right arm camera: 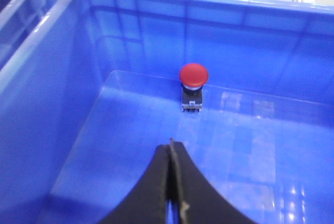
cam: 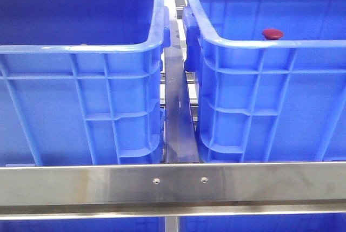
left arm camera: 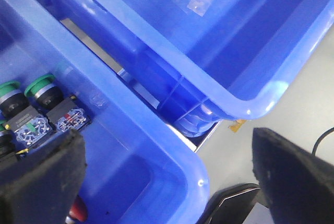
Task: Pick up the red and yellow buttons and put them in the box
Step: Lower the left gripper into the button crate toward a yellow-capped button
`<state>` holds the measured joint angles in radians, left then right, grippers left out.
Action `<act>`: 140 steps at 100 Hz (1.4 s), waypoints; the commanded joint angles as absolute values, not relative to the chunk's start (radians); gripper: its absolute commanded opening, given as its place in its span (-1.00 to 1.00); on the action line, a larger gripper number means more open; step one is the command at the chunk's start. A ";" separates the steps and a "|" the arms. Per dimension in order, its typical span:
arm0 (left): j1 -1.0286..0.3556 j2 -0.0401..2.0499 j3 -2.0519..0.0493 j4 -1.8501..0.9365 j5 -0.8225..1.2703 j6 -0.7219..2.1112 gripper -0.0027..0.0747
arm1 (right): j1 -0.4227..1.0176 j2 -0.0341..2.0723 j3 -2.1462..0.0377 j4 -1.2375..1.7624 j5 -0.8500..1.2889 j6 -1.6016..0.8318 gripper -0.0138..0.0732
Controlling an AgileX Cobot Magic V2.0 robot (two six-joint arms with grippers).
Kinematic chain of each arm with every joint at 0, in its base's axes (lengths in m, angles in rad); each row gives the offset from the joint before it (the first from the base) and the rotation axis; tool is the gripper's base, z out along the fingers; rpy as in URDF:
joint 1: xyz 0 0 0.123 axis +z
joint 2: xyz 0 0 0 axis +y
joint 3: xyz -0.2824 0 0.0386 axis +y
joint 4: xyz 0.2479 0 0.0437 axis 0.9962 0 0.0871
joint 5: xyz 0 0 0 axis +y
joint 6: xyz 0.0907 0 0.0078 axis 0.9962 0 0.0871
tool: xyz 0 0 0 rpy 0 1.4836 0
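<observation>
Pressing together with nothing between them, the right jaws point(right arm camera: 171, 182) hang inside the right box point(right arm camera: 68, 51), well short of the red button point(right arm camera: 193, 74) standing against its far wall. The left jaws point(left arm camera: 167, 182) gape wide above the other crate's rim point(left arm camera: 172, 156).

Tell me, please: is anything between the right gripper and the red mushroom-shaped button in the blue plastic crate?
Nothing visible. The right gripper, jaws closed, hangs over the bare floor of the blue plastic crate; the red mushroom-shaped button stands ahead by the far wall.
</observation>
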<state>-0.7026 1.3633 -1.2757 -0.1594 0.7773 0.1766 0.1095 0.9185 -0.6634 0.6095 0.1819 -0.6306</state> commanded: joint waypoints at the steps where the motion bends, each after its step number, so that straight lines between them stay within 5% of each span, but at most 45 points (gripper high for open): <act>1: -0.710 1.334 -1.306 -0.176 0.716 0.175 0.62 | 0.104 0.828 -0.641 0.610 0.121 -0.640 -0.77; 41: -0.694 1.334 -1.319 -0.140 0.709 0.146 0.62 | 0.104 0.538 -0.478 0.610 0.126 -0.640 -0.77; 102: -0.370 1.387 -1.351 -0.079 0.783 -0.070 0.62 | 0.104 0.531 -0.478 0.610 0.152 -0.640 -0.77; 140: -0.295 1.511 -1.353 -0.081 0.776 -0.070 0.62 | 0.104 0.531 -0.478 0.610 0.171 -0.640 -0.77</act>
<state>-0.3005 1.5178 -1.3161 -0.0712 0.8267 -0.0579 0.1095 0.5321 -0.4516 0.6095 0.2265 -0.6306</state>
